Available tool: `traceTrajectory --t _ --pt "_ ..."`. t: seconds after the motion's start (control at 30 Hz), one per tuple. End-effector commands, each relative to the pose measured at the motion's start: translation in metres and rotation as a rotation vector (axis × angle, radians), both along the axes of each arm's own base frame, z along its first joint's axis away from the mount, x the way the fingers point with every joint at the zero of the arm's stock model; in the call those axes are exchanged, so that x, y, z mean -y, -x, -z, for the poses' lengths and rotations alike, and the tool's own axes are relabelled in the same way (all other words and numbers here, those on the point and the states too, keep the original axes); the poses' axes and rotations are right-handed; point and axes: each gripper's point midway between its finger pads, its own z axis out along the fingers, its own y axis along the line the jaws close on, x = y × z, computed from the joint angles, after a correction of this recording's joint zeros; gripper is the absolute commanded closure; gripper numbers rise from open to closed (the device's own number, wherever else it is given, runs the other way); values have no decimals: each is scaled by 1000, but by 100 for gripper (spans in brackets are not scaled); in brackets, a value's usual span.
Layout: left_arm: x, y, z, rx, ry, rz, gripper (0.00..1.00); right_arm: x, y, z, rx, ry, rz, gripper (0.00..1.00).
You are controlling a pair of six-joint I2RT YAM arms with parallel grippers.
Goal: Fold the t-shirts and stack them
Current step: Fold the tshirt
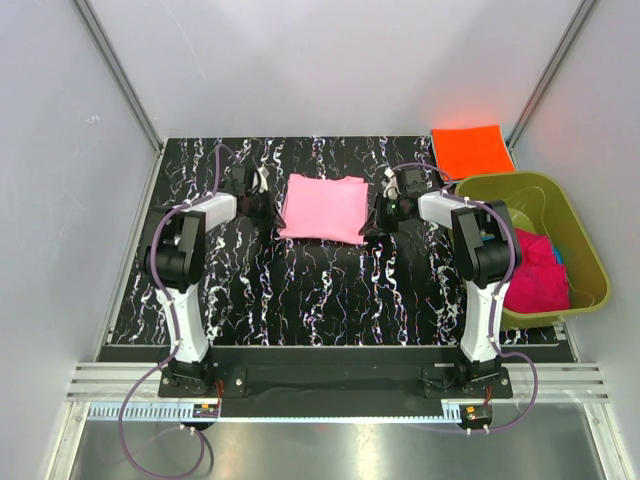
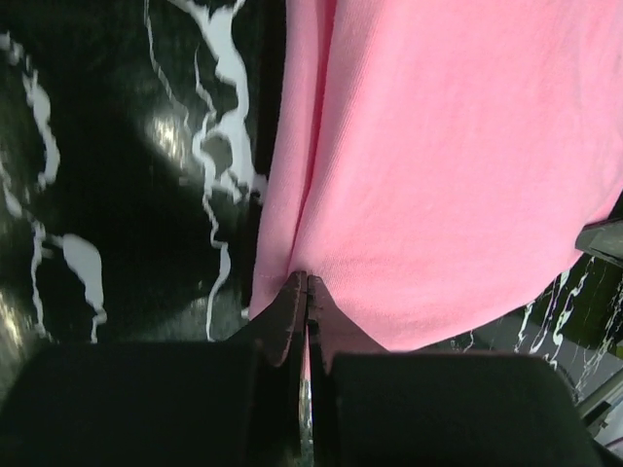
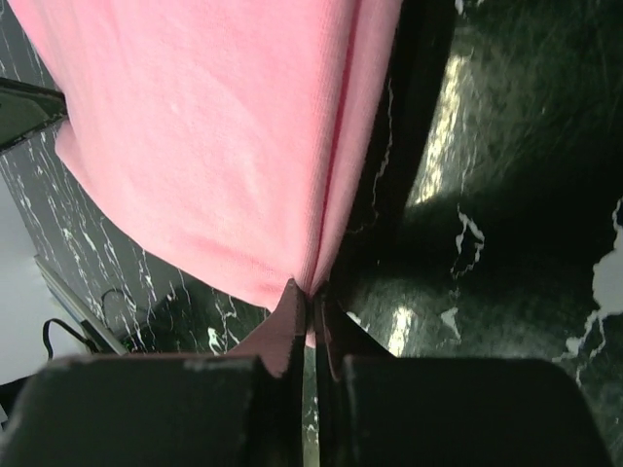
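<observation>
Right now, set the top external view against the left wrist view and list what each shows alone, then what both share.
Top external only: the folded orange t-shirt and the olive-green tub holding the magenta t-shirt. Left wrist only: how the left gripper is shut on the shirt's edge. Both: the light pink t-shirt on the black marbled table.

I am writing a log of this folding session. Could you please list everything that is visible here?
light pink t-shirt: 1, light pink, folded, table centre
orange t-shirt: 1, bright orange, folded, far right corner
magenta t-shirt: 1, magenta, bunched in the tub
blue t-shirt: 1, blue, a sliver in the tub
tub: 1, olive green, right side of table
table: 1, black with white veins
left gripper: 1, black, shut on the pink t-shirt's left edge
right gripper: 1, black, shut on its right edge
</observation>
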Motion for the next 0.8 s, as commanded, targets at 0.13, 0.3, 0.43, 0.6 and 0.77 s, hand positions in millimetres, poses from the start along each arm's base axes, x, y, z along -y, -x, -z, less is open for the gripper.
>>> traceTrajectory --t 0.13,0.3,0.43,0.6,0.77 --pt "-9 40 -25 4 -44 -92 100 -5 22 -41 56 -56 -22 100" --pt "5 47 -57 35 68 -36 77 -5 41 -44 25 -75 -51 63" --pt "6 28 -86 136 84 28 59 0 37 -49 21 -52 -42 43" --pt "15 -22 -101 202 156 161 56 13 0 -59 63 -32 -3 39" --pt "13 -64 -85 247 107 206 56 11 -34 -64 84 -106 -35 35"
